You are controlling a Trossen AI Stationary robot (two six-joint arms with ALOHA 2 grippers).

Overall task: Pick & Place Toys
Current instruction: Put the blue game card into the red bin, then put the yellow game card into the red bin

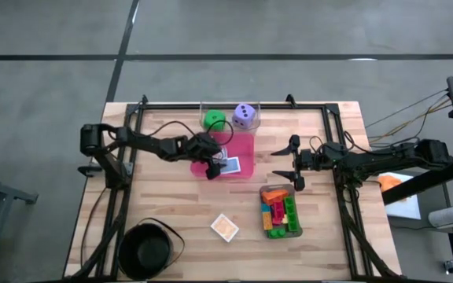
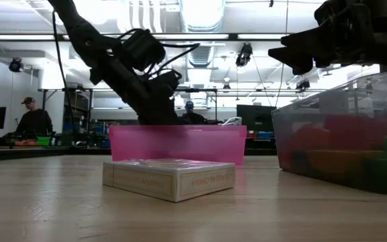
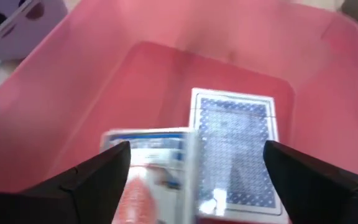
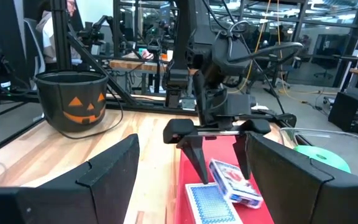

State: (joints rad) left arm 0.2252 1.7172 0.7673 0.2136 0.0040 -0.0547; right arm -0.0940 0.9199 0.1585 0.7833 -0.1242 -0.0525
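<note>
My left gripper (image 1: pixel 211 168) stands open inside the pink tray (image 1: pixel 244 143), slanting down. Between its fingers a blue card box (image 3: pixel 154 163) lies tilted, one edge resting on a second blue card pack (image 3: pixel 235 143) that lies flat on the tray floor. The right wrist view shows this box (image 4: pixel 235 182) below the spread fingers. My right gripper (image 1: pixel 293 166) hovers open and level at the table's right side, with nothing between its fingers. An orange card box (image 1: pixel 224 227) lies flat on the table near the front.
A green die (image 1: pixel 214 119) and a purple die (image 1: pixel 244 116) sit in a clear tray behind the pink one. A tray of several coloured bricks (image 1: pixel 281 211) stands front right. A black bowl (image 1: pixel 148 250) is at the front left.
</note>
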